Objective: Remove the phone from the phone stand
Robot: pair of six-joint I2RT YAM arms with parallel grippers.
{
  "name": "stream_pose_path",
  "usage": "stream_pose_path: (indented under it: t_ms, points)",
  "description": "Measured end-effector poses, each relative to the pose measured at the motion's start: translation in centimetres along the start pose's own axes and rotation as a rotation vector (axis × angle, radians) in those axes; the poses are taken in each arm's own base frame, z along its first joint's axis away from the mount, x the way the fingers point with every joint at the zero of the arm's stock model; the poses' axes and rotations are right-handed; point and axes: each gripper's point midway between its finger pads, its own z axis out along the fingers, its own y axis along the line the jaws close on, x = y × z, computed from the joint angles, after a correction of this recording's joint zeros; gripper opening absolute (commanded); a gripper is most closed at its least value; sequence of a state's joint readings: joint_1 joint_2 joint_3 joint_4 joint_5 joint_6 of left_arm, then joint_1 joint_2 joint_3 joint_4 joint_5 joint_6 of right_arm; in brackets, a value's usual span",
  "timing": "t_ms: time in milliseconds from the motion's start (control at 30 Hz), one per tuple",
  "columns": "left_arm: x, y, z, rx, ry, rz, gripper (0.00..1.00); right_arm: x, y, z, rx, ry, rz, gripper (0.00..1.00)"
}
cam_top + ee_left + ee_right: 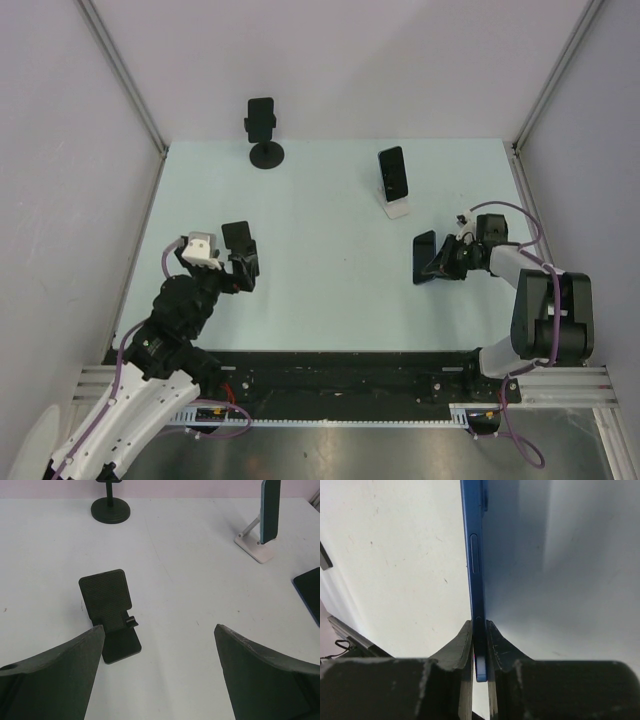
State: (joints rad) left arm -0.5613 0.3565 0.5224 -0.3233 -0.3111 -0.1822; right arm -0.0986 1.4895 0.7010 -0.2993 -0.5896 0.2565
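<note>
My right gripper (447,258) is shut on a blue phone (424,258) and holds it at a slant just above the table, right of centre. In the right wrist view the phone (475,555) shows edge-on, pinched between the two fingers (461,645). An empty black phone stand (237,238) sits at the left. My left gripper (238,272) is open and empty just in front of it. In the left wrist view the stand (107,612) lies ahead, by the left finger (75,670). The blue phone (310,592) shows at the right edge.
A white stand (397,208) holds a dark phone (393,172) at the back right; it also shows in the left wrist view (255,547). A black round-base stand (266,155) with a phone (261,117) stands at the back left. Grey walls close three sides.
</note>
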Motion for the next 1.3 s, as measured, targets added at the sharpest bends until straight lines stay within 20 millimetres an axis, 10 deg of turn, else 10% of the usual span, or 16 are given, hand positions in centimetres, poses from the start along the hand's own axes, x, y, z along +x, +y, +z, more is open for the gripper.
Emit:
stream_pose_path:
  t_ms: [867,1300]
  points:
    - [-0.6,0.0,-0.5,0.011,-0.033,-0.011,0.96,-2.6,-4.8,-2.8,0.408,-0.055,-0.017,1.0]
    - [-0.6,-0.1,-0.5,0.015,-0.033,-0.011,0.96,-1.2,0.8,-0.8,0.588,-0.111,-0.34,1.0]
